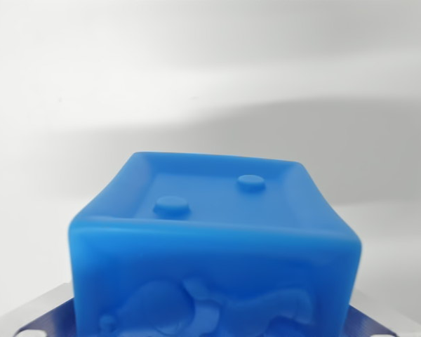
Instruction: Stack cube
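The blue cube [214, 239] fills the lower middle of the wrist view, so close under the camera that it sits right at the hand [210, 330], whose metal parts show only as grey slivers at the bottom left and bottom right corners, flanking the cube's near face. From that flanking I judge the hand to be clamped on the cube, one jaw on each side, though the contact itself is out of sight. The cube's recessed face with two round studs points up and away, toward the far side, and its near face carries a raised figure. Beyond it lies only the pale desk [210, 84]; no second cube is visible, so which way the stacking target lies cannot be told.
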